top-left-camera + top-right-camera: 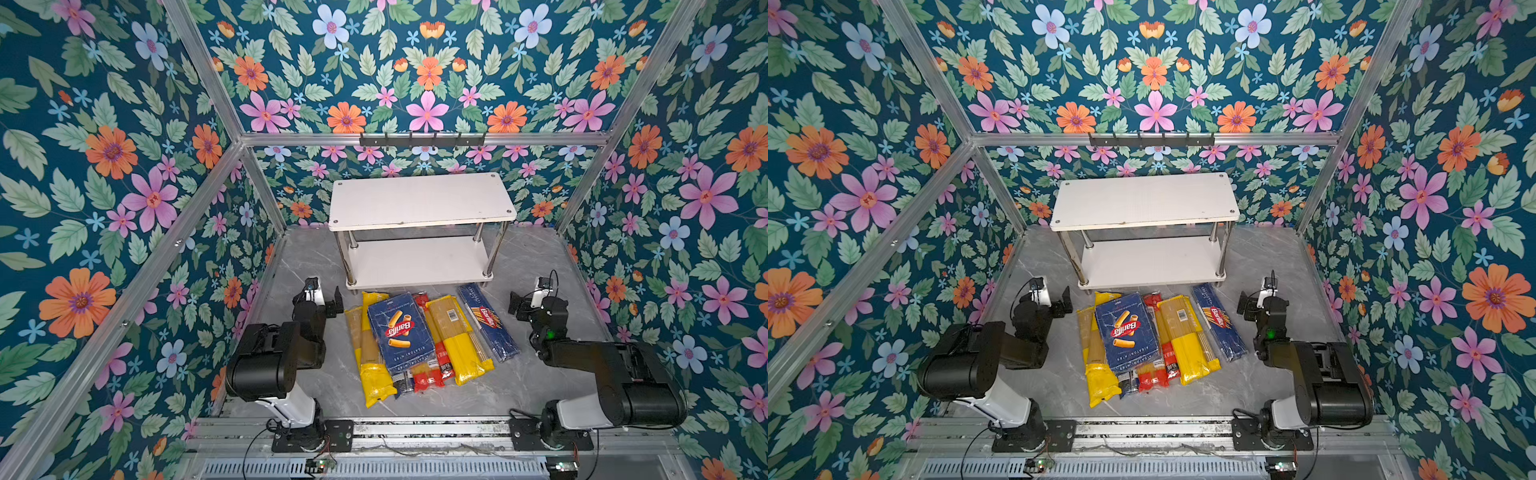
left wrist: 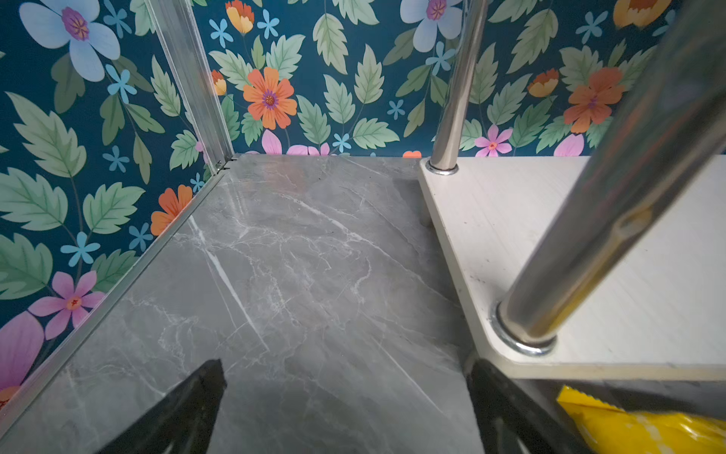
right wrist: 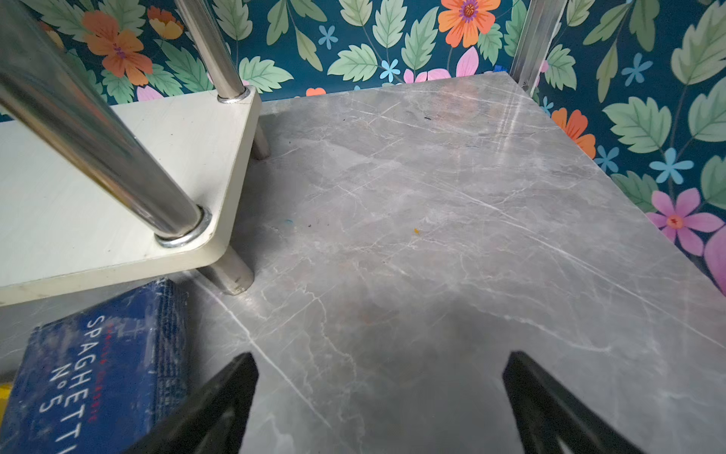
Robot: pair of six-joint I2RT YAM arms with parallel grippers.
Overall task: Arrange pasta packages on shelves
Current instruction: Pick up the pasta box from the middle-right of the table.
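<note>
The pasta packages lie in a loose pile on the grey table in front of the shelves point(image 1: 422, 201) point(image 1: 1144, 199). A wide dark-blue rigatoni bag point(image 1: 399, 330) point(image 1: 1127, 330) lies on top of long yellow point(image 1: 374, 374) and red point(image 1: 432, 374) spaghetti bags. A long blue spaghetti pack point(image 1: 488, 322) point(image 1: 1219, 322) point(image 3: 98, 373) sits at the pile's right. Both white boards of the shelves are bare. My left gripper point(image 1: 328, 301) point(image 2: 345, 377) hovers open, left of the pile. My right gripper point(image 1: 519, 303) point(image 3: 381, 369) hovers open, right of it. Neither holds anything.
A black hook rail point(image 1: 422, 140) hangs on the back wall above the shelves. Floral walls with aluminium frame bars point(image 1: 124, 320) close in the table on three sides. The chrome posts point(image 2: 613, 196) point(image 3: 98, 129) stand close to both grippers.
</note>
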